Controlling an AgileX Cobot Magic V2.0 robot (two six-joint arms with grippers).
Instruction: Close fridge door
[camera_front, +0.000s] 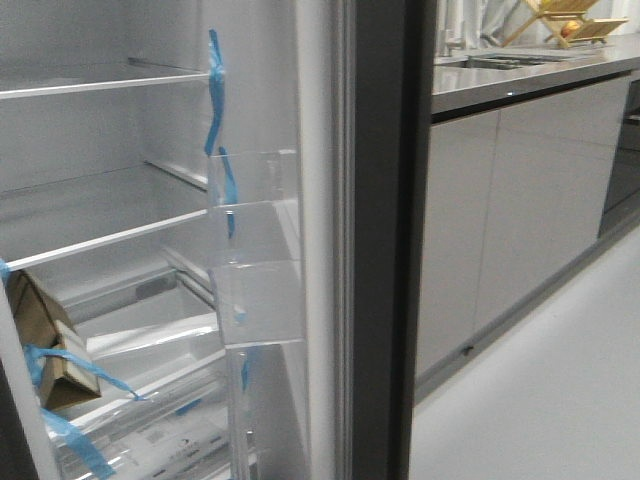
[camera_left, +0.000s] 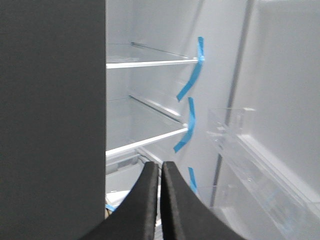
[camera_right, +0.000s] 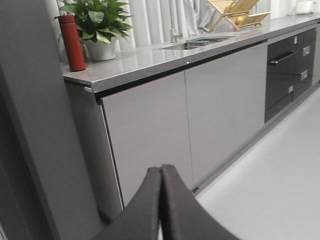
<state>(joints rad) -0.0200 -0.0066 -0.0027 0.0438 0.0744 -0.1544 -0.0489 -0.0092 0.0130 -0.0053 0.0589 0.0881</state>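
The fridge door (camera_front: 380, 240) stands open, seen edge-on in the front view as a tall dark-grey strip down the middle. Its white inner side faces left, carrying clear door bins (camera_front: 258, 250), while blue tape strips (camera_front: 215, 90) hang loose from the fridge's shelf edges. Left of it, the lit fridge interior shows glass shelves (camera_front: 100, 82) and a brown cardboard box (camera_front: 45, 340) low down, also taped.

In the left wrist view, the left gripper (camera_left: 160, 200) has its black fingers pressed together, holding nothing, pointing into the interior beside a dark-grey panel (camera_left: 50, 120).

In the right wrist view, the right gripper (camera_right: 160, 205) is likewise closed and empty, aimed at light-grey cabinet fronts (camera_right: 150, 130) under a grey counter (camera_right: 150, 60). On the counter stand a red bottle (camera_right: 71, 42), a potted plant (camera_right: 100, 25) and a wooden dish rack (camera_right: 237, 12) near a sink (camera_right: 200, 42).
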